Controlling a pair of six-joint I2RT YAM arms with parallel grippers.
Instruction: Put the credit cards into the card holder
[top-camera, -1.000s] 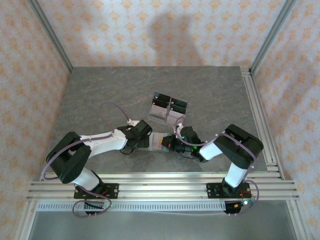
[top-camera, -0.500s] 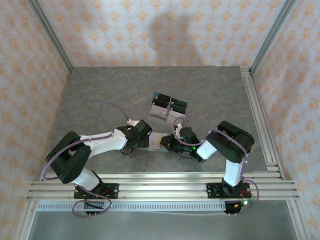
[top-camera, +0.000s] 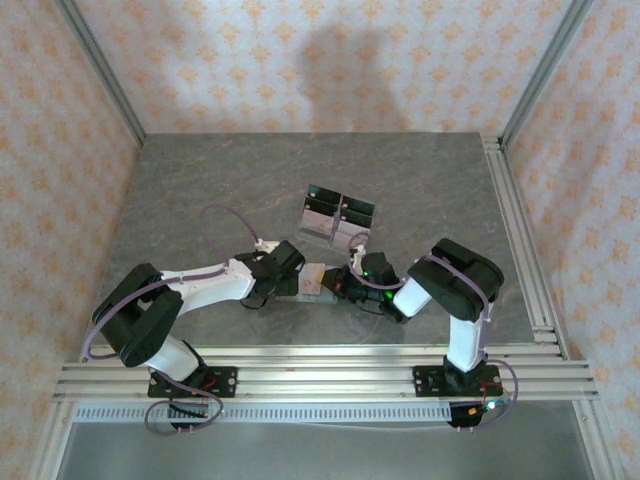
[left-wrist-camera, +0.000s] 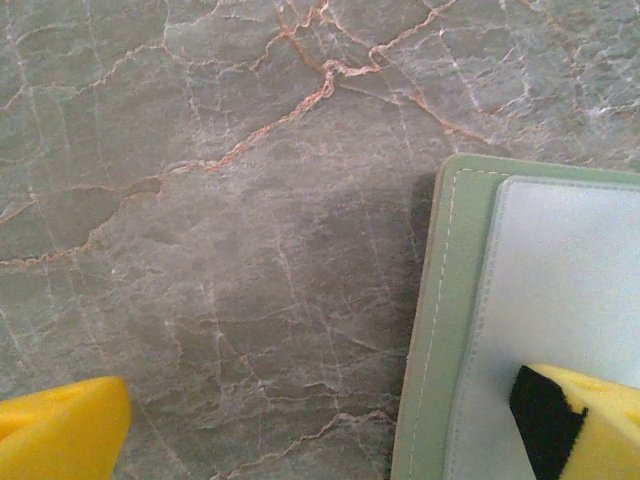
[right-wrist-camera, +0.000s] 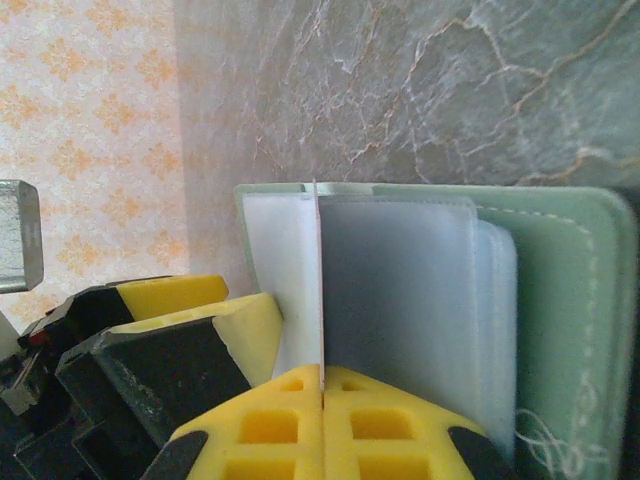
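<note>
- The credit card (right-wrist-camera: 318, 270) shows edge-on from the right wrist, just a thin pink line. Its flat face shows from above.
- The card holder (right-wrist-camera: 570, 300) lies open on the surface (top-camera: 200, 190), between the two arms. From above the arms cover most of it, and the left wrist picture cuts it off.
- The right jaws are pressed together on the card's near edge. The card stands against the holder's clear pockets. I cannot tell if its tip is inside one.
- The left jaws are wide apart. One yellow finger (left-wrist-camera: 590, 425) is on or just above a clear pocket. The other (left-wrist-camera: 60, 435) is over bare stone at 9 o'clock.
- Since a second ago the right arm's elbow has swung toward 9 o'clock. The left arm has stayed put.
- The clear stand (top-camera: 338, 218) sits near the holder at 1 o'clock, not touching.
- Open room lies at 12 and 9 o'clock. Metal rails (top-camera: 520, 230) line the 3 o'clock edge.
</note>
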